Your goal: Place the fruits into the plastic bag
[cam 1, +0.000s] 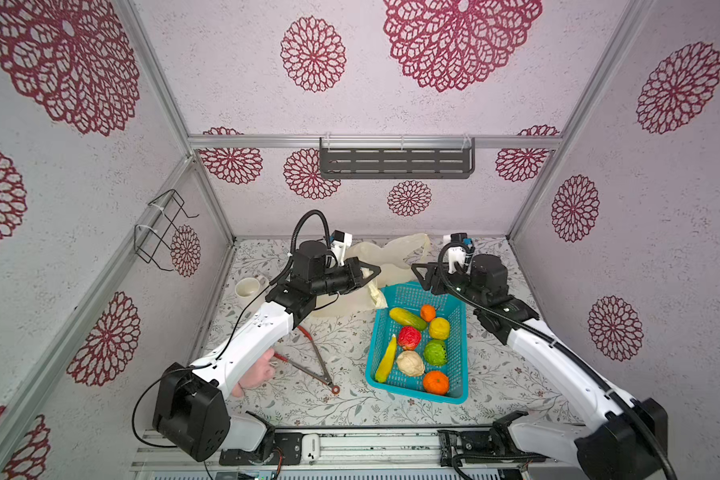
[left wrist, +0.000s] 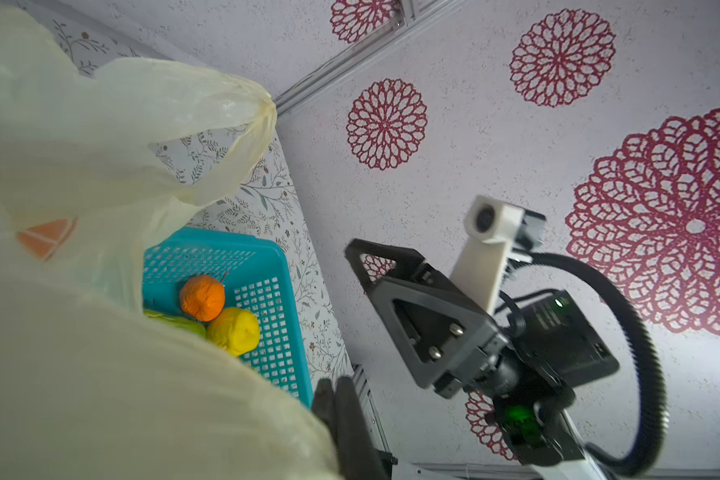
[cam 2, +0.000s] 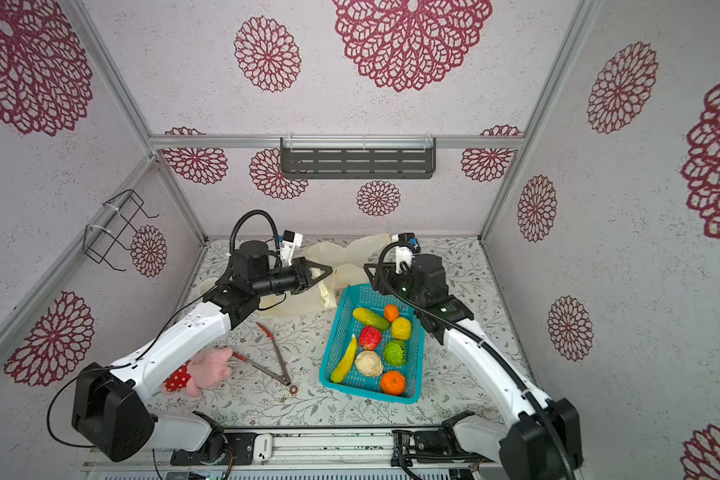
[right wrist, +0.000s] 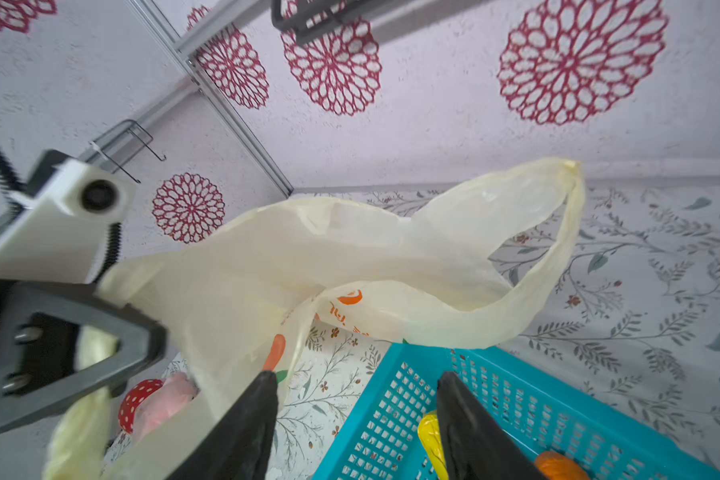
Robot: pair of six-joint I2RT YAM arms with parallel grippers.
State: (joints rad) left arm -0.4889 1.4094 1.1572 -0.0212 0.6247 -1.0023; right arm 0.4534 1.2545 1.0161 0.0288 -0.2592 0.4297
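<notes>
Thin and limp, the plastic bag (cam 1: pixel 391 257) hangs above the table (cam 1: pixel 350 399) just behind the teal basket (cam 1: pixel 412 395) holding the light fruits (cam 1: pixel 409 337). The left claw (cam 1: pixel 373 272) is clamped on its edge. The right claw (right wrist: pixel 356 378), apart and empty, should probably pinch the opposite rim.

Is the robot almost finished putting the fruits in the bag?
Not yet. Done: nothing is bagged; the fruits all sit in the teal basket. In hand: the left gripper is shut on the plastic bag, holding it up, while the right gripper hangs open beside it. Left: probably spread the bag's mouth, then move every fruit across.
</notes>
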